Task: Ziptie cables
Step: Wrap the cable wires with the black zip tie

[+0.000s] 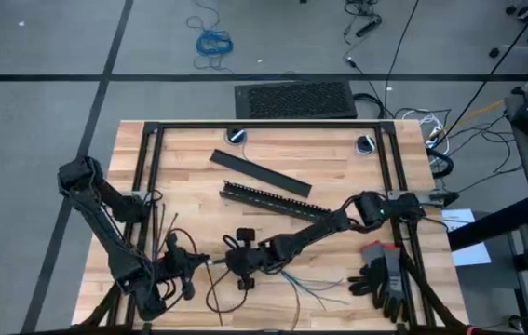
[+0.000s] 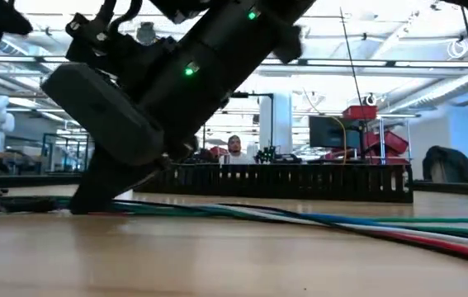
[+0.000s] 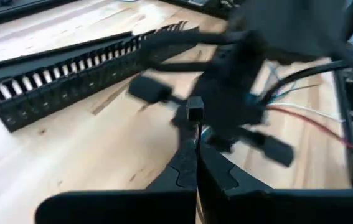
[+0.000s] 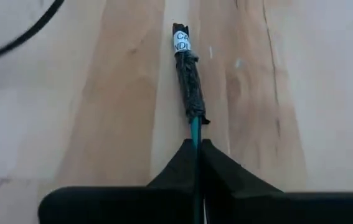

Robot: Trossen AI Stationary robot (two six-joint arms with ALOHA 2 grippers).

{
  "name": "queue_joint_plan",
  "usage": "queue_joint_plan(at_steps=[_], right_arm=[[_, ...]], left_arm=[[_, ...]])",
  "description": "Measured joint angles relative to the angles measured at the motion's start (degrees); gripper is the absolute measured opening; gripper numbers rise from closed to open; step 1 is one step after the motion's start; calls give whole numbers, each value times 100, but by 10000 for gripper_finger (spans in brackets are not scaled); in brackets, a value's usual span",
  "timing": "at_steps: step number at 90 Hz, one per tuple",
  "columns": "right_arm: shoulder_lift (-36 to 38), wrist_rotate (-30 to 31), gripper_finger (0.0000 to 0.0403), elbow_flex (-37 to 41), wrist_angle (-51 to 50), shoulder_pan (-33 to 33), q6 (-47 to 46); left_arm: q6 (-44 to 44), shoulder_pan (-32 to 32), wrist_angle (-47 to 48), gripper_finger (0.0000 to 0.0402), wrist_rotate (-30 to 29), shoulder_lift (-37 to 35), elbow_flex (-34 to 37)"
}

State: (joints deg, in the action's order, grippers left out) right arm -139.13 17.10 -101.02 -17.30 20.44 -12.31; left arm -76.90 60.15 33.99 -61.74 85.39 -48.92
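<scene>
Where right claw [image 4: 196, 148] clamps cables [image 4: 190, 81], white tag reads "CA"; left claw [image 3: 196, 134] clenches ziptie [image 3: 194, 111].

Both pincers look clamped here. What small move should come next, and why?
Probably the left pincer brings its ziptie under the cables. The right pincer is shut on the cables at their taped end, and no ziptie wraps them yet.

The cables [image 1: 315, 284] lie on the tabletop [image 1: 338, 181], trailing right from the right end effector [image 1: 242, 263]; the slotted bar [image 1: 265, 198] lies behind it, gloves [image 1: 380, 274] far right.
</scene>
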Motion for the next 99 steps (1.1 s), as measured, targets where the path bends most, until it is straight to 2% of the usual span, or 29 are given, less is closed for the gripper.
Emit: queue_joint_plan(at_steps=[32, 47, 62, 77, 99], right_arm=[[888, 1396, 1, 83, -2795, 746, -792], [980, 1942, 0, 73, -3810, 1045, -1488], [987, 2076, 0, 66, -3814, 1292, -1682], [992, 2494, 0, 57, -3583, 1513, -1728], [994, 2628, 0, 51, -3215, 1575, -1601]], left_arm=[[42, 18, -227, 0, 4, 533, 161], [-230, -155, -213, 0, -36, 863, 161], [-226, -473, -424, 0, -27, 1204, 161], [-158, -831, -641, 0, -166, 1459, 161], [194, -1477, -1114, 0, -432, 1618, 159]])
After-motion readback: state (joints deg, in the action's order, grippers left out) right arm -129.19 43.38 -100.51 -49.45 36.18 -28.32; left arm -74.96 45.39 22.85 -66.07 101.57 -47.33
